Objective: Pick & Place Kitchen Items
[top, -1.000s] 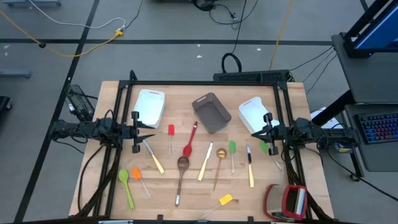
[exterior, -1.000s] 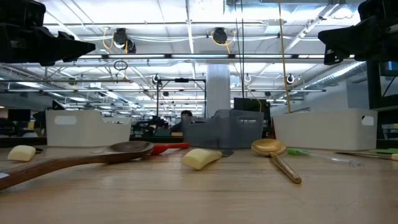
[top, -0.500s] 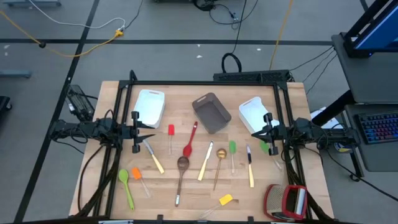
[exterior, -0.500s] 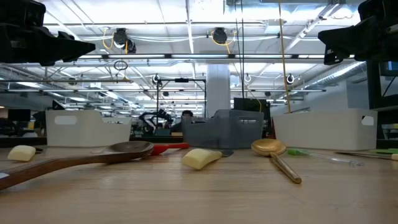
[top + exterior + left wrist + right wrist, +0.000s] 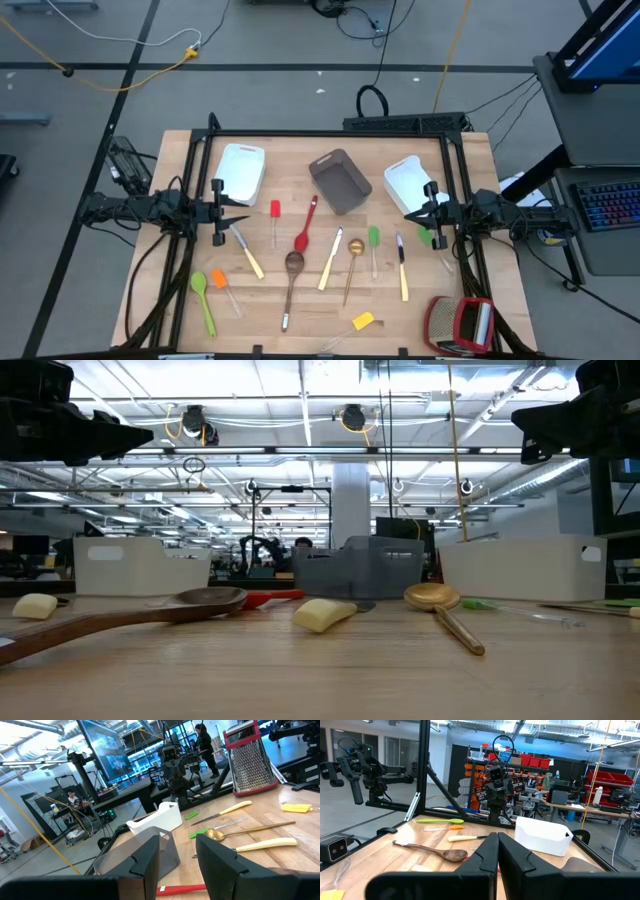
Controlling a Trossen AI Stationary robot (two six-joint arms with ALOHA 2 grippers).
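From above, the wooden tabletop (image 5: 180, 150) carries three bins along its far side: a white bin (image 5: 241, 170) on the left, a grey bin (image 5: 339, 181) in the middle and another white bin (image 5: 406, 180) on the right. The utensils lie scattered in front of them: a red spatula (image 5: 275, 215), a red spoon (image 5: 304, 228), a brown wooden spoon (image 5: 292, 275), a gold spoon (image 5: 353, 258), three pale-handled knives (image 5: 329, 260), a green spatula (image 5: 374, 243), a green spoon (image 5: 202, 297), an orange spatula (image 5: 222, 284) and a yellow spatula (image 5: 362, 321). A red-and-silver grater (image 5: 461, 322) sits at the near right corner. The left gripper (image 5: 219, 212) hangs over the left edge, the right gripper (image 5: 428, 213) over the right edge, both clear of the utensils.

At tabletop height, the wooden spoon (image 5: 120, 615) lies across the left, a pale yellow knife handle sits in the middle, and the gold spoon (image 5: 440, 605) is to the right, with the bins standing behind.

The left wrist view shows its fingers (image 5: 150, 860) spread apart with nothing between them, the grey bin (image 5: 135, 851) beyond.

The right wrist view shows its fingers (image 5: 485, 857) pressed together on nothing, with the wooden spoon (image 5: 432, 851) lying ahead.
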